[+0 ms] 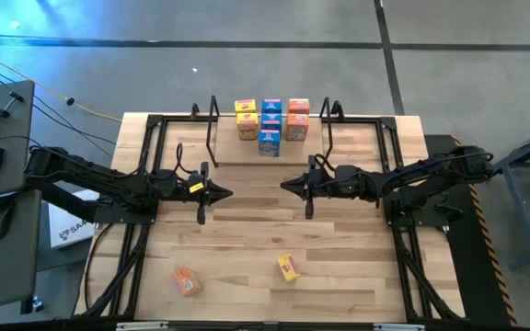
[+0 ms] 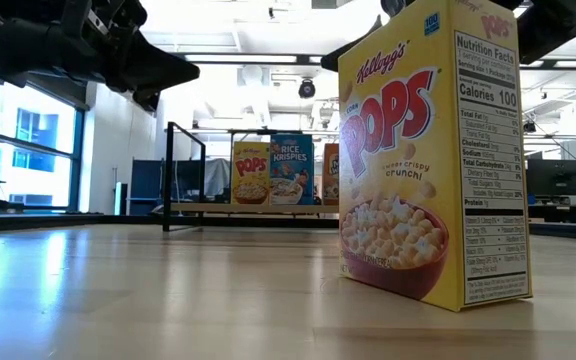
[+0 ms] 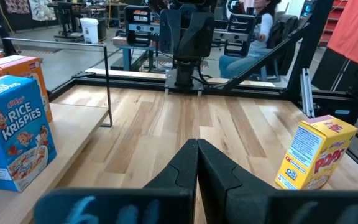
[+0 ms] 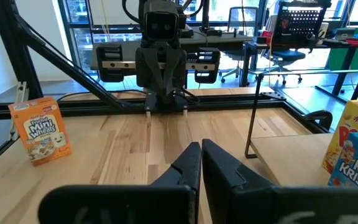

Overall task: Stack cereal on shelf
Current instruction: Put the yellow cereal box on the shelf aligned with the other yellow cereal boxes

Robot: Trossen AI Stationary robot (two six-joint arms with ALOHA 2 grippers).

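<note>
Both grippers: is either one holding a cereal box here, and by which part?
Nothing is held. The left gripper and right gripper are both shut on nothing, facing each other above the bare table.

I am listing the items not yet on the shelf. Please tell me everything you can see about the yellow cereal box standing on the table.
The yellow cereal box is a small cardboard Corn Pops carton with red lettering, a printed bowl of cereal on its front and a nutrition panel on one side. It looks closed and undamaged. It stands upright on the wooden tabletop, in the near part, far from the shelf. Only the table touches it; neither arm is near.
</note>
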